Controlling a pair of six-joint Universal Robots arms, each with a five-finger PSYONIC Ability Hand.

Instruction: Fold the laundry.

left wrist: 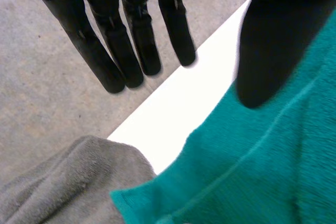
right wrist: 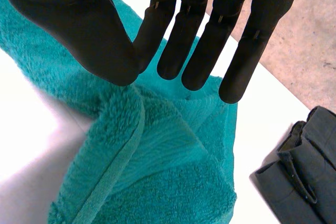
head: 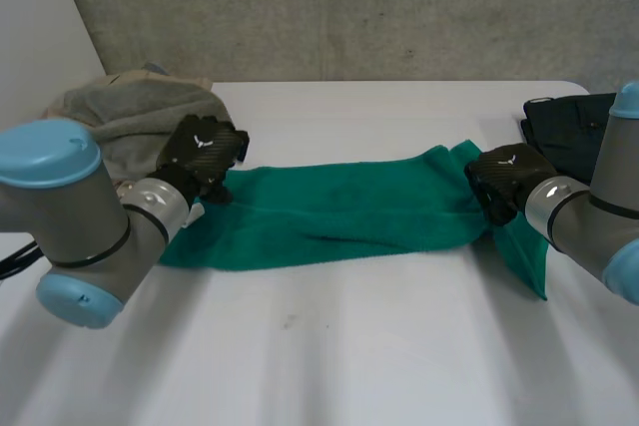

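Left hand [head: 205, 155] is sitting at the towel's 9 o'clock end, fingers [left wrist: 131, 40] straight and spread wide from the thumb, gripping nothing; the thumb is hovering over the cloth near that end's corner. Right hand [head: 504, 182] is at the 3 o'clock end, and its thumb [right wrist: 94, 30] is closing against the nearest finger, seemingly pinching a raised ridge of cloth, with the other fingers straight.

The green towel [head: 339, 212] is lying as a long band across the table [head: 349, 356], running 9 to 3 o'clock, with the right end bunching up and a corner trailing toward 5 o'clock.

Risks, as a judgement:
- Only one end is looking held, so a lift now is likely dragging the towel sideways instead of folding it.
- The right pinch is looking thin, on a ridge rather than a clean corner, so the cloth could be slipping out or folding crooked.
- The left hand, closing from where it is, could be catching the neighbouring pile too.

A grey cloth pile [head: 130, 112] is sitting at 10 o'clock, touching the towel's left corner. A dark folded garment [head: 561, 122] is lying at 2 o'clock, near the right hand but apart from the towel. Neither is blocking the middle of the table.
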